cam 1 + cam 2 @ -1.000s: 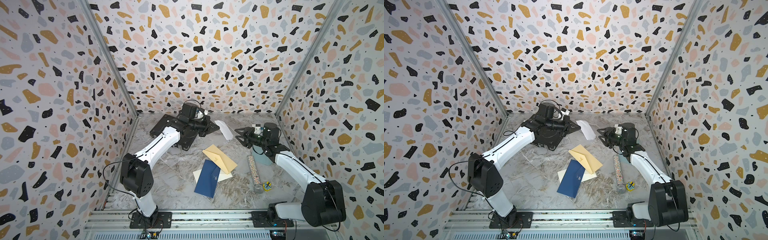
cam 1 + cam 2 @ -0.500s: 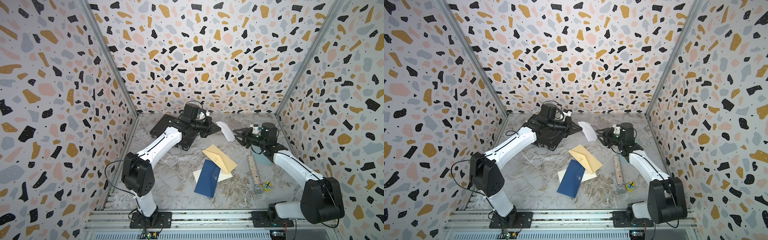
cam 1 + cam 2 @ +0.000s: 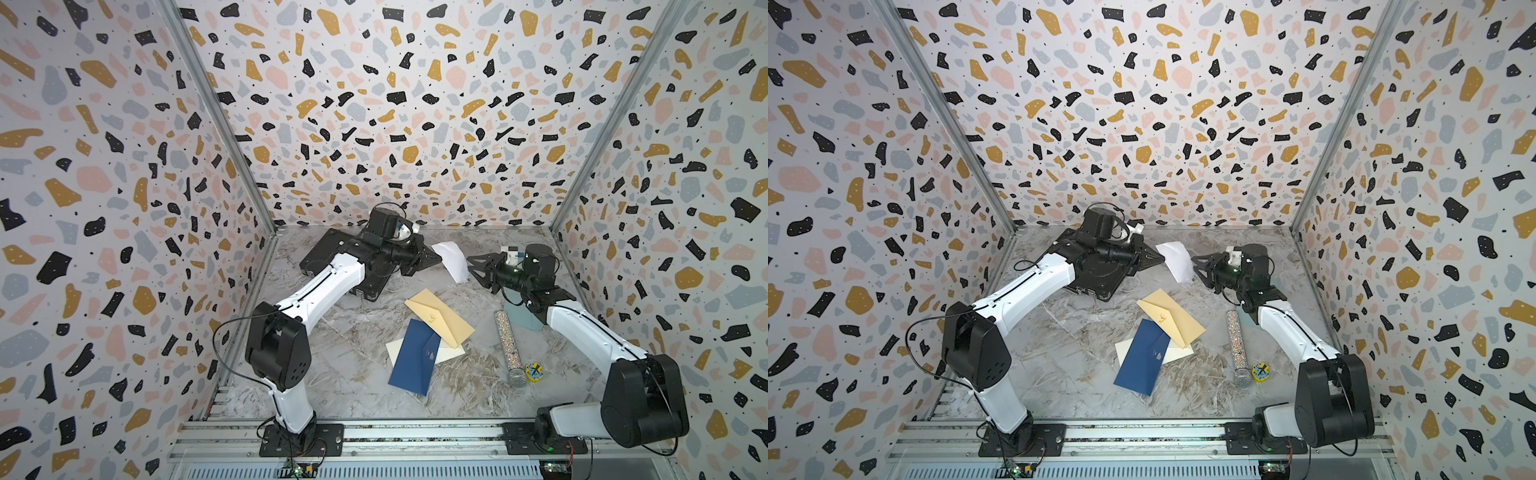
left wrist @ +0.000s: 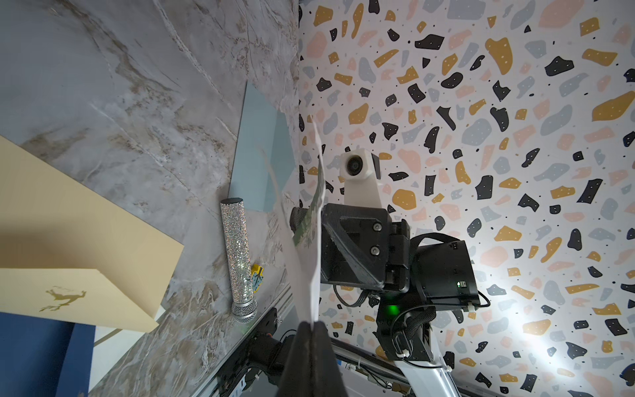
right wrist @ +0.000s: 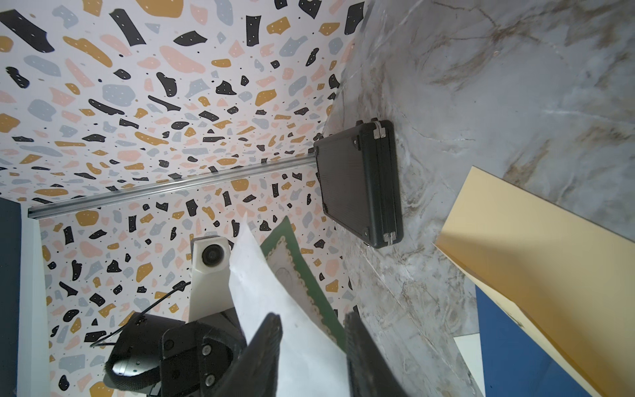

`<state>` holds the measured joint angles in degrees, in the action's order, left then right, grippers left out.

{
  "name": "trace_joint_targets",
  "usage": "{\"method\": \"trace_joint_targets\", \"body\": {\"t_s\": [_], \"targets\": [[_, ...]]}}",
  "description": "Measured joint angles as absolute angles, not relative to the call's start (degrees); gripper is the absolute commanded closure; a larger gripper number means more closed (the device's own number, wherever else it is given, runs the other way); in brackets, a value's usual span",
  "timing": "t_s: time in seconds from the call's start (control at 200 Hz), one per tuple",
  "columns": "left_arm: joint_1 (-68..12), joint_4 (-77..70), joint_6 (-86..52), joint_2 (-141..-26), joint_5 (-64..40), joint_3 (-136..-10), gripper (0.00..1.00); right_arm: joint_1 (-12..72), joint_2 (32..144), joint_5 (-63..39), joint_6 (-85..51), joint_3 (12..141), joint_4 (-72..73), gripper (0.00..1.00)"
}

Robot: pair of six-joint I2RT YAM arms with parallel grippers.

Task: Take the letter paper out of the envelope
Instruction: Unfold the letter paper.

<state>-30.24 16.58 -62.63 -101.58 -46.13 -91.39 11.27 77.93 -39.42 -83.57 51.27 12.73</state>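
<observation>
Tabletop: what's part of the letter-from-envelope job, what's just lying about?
Job: white envelope, green-bordered sheet with it (likely the letter), left gripper, right gripper.
Lying about: black case, tan envelope, blue envelope, cream sheet, glitter microphone, yellow trinket, pale blue card.

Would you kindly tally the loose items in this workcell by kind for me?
Envelopes lying on the table: 4 (tan envelope, navy blue envelope, cream envelope, pale blue envelope)
White envelope pinched by the left gripper: 1
Green-bordered letter paper showing from it: 1
Black hard case: 1
Glittery silver microphone: 1
Small yellow toy: 1
Total: 9
</observation>
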Motion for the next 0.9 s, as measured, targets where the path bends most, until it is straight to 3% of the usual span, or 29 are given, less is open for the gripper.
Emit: {"method": "trace_joint_targets", "body": {"t_s": [0.901], "targets": [[-30.24,16.32,-62.63,-101.58,-46.5,-91.48,1.0,11.29,79.0,-41.67,-91.79,47.24,24.86,0.61]]}}
